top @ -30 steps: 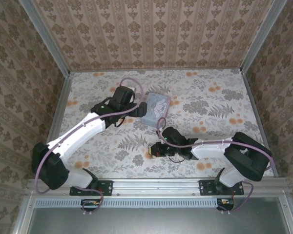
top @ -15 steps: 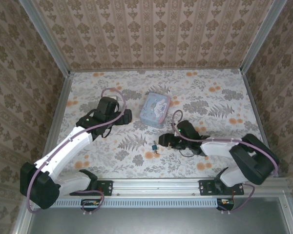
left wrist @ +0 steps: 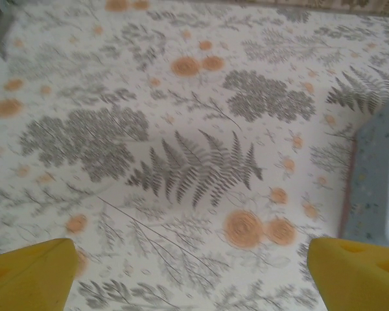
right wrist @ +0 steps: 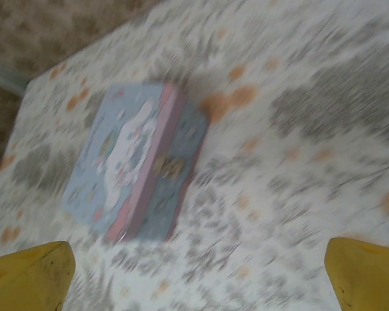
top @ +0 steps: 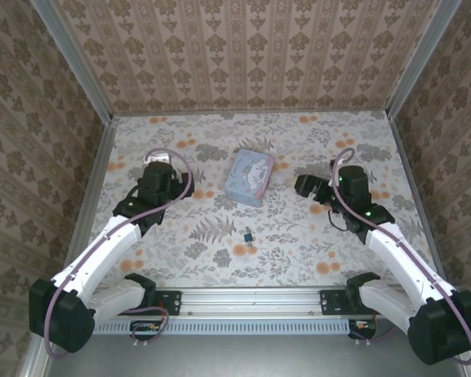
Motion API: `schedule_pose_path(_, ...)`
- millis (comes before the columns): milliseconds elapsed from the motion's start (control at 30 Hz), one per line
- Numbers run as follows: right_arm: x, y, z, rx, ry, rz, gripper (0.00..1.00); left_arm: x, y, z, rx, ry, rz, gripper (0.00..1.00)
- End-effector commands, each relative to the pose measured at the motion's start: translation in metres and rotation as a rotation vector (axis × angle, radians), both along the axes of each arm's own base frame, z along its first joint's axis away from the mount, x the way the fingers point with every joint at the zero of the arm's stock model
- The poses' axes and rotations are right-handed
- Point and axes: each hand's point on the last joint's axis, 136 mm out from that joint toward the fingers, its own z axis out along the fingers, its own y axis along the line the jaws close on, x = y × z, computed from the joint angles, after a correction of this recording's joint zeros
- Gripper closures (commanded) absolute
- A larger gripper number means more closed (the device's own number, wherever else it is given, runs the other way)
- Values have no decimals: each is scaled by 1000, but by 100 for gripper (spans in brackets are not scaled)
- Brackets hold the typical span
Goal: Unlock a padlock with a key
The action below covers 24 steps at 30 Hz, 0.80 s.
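**A:** What could go wrong from here?

**B:** The padlock (top: 248, 235) is the worry. It is tiny and dark, and it lies loose on the patterned table (top: 314, 259) with nothing bracing it. It sits between the two arms, on the near side of both grippers and well apart from each. Jaws arriving a little off-centre would probably nudge it or flip it rather than close on it. One finger pushing it sideways would send it sliding.

**A:** And the key?

**B:** I cannot make one out. The lock is too small in the overhead view to tell whether anything sits in its keyway. If a key is in there, a careless grab at the lock could knock it out or jam it.

**A:** Anything else in the way?

**B:** The blue box (top: 248, 177) lies between the grippers, ahead of each. It is just beyond the left one's right-hand finger. A low sweep toward the lock might clip it. The right wrist picture is also smeared, so aiming from it would be unreliable.

**A:** How do the tools stand?

**B:** The left gripper (left wrist: 193, 273) has its jaws spread wide, holding nothing and touching nothing, with bare table between them. The right gripper (right wrist: 194, 278) is the same: jaws far apart and empty, pointing at the box without contact.
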Motion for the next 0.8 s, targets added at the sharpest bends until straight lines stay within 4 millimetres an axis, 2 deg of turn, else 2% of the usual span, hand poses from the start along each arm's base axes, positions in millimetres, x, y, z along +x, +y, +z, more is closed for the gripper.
schedule_pose_path(0, 10, -62, 10, -246, -52, -180, 0, 15, 31, 23, 118, -141, 80, 0)
schedule_pose_path(67, 19, -90, 11, -316, -96, -263, 0, 19, 47, 27, 133, -185, 116, 0)
schedule_pose_path(133, 22, -118, 4, -330, -71, -361, 0, 22, 63, 24, 130, -213, 149, 0)
schedule_pose_path(200, 29, -132, -6, -362, -94, -397, 0, 25, 78, 18, 115, -236, 161, 0)
schedule_pose_path(300, 35, -140, -13, -392, -231, -445, 0, 31, 100, 1, 116, -242, 200, 0)
schedule_pose_path(400, 39, -139, -23, -391, -310, -447, 0, 40, 113, -18, 134, -231, 223, 0)
schedule_pose_path(500, 49, -133, -47, -420, -261, -387, 0, 47, 116, -34, 193, -246, 204, 0)
schedule_pose_path(567, 52, -131, -56, -433, -278, -373, 0, 48, 121, -45, 210, -245, 225, 0)
schedule_pose_path(700, 61, -123, -53, -462, -329, -310, 0, 57, 116, -59, 205, -281, 185, 0)
schedule_pose_path(767, 65, -117, -65, -458, -326, -272, 0, 61, 114, -66, 214, -292, 173, 0)
